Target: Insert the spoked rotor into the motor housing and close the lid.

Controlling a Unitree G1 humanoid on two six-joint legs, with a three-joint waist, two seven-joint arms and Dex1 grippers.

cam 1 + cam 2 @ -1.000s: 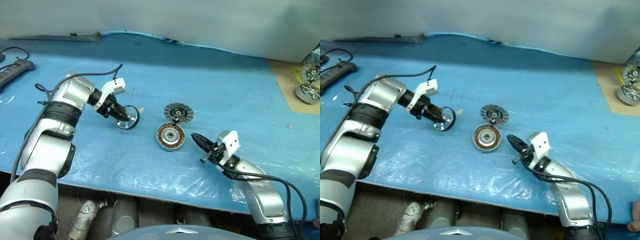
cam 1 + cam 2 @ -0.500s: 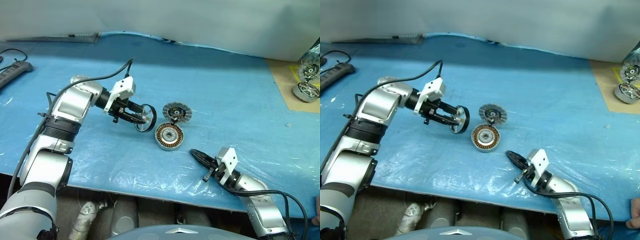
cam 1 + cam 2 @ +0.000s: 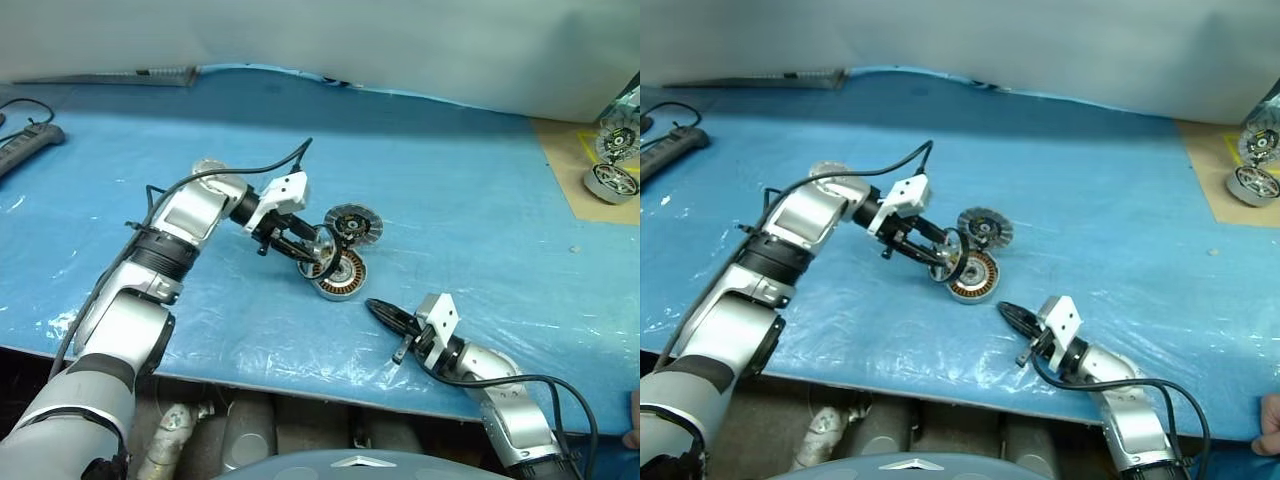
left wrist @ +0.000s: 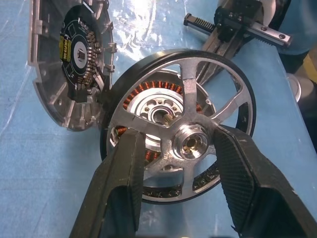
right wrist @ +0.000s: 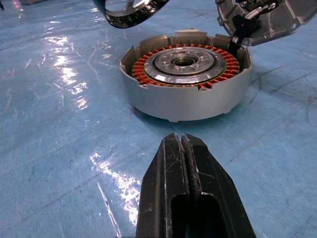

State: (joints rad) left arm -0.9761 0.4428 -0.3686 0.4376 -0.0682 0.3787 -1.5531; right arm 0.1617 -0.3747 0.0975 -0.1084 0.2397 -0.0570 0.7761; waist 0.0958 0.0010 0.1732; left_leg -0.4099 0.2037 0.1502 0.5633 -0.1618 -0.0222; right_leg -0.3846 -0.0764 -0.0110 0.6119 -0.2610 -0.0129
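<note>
- The left gripper (image 4: 181,168) has its jaws clamped on the spoked rotor (image 4: 184,130), gripping it across the spokes on either side of the hub.
- The rotor hangs tilted just above the motor housing (image 5: 185,74), not yet seated; through its spokes the copper windings and the housing's central hub show directly behind, but the rotor's centre is still off to the left of the housing's.
- The housing sits on the blue desk (image 3: 480,200) about mid-way along it, nearer the front edge than the back one. The lid (image 3: 357,225) leans open at the housing's far side, striped face toward the housing.
- The relation that matters: the rotor's axis is still slanted against the housing's upright axis; I judge it must be levelled and centred, then lowered straight onto the hub.
- The right gripper (image 5: 184,148), jaws together and holding nothing, lies low near the desk's front edge, pointing at the housing's wall. The left arm is the nearer one.
</note>
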